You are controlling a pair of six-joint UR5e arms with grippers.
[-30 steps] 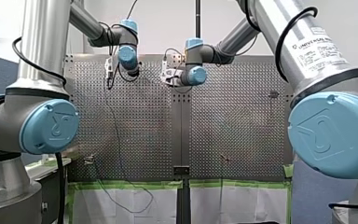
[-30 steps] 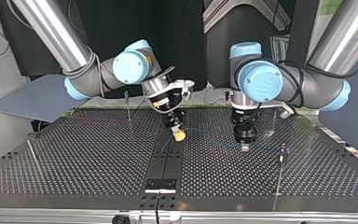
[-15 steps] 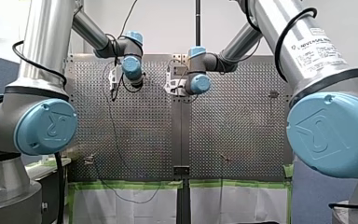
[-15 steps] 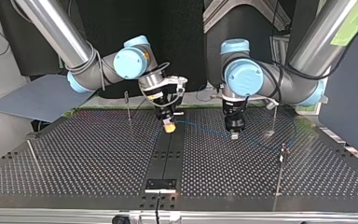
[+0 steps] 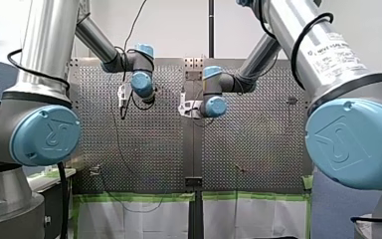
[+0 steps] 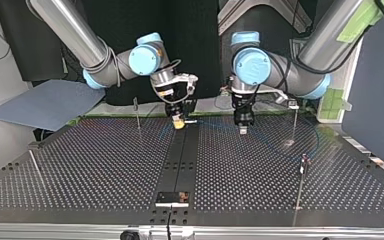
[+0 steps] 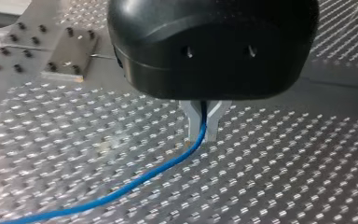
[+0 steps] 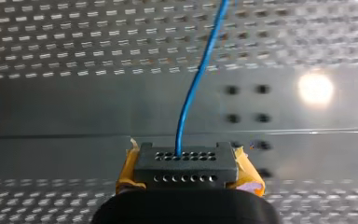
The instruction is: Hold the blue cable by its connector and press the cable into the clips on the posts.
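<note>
Here, both pointing down, my left claw (image 7: 204,133) pinches the blue cable (image 7: 121,189), my right claw (image 8: 186,176) its connector (image 8: 186,161).

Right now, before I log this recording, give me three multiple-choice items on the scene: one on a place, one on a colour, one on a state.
1. Where is the blue cable at the left claw?
A) between its fingers
B) lying apart beside it
C) wound around its body

2. What colour are the right claw's pads?
A) green
B) yellow
C) white

3. What is the right claw's state?
A) open, empty
B) shut, empty
C) shut on the connector

Answers:
1 A: the left wrist view shows the cable pinched between the metal fingers.
2 B: yellow shows on either side of the connector.
3 C: the pads clamp the dark connector, from which the cable leaves.
</note>
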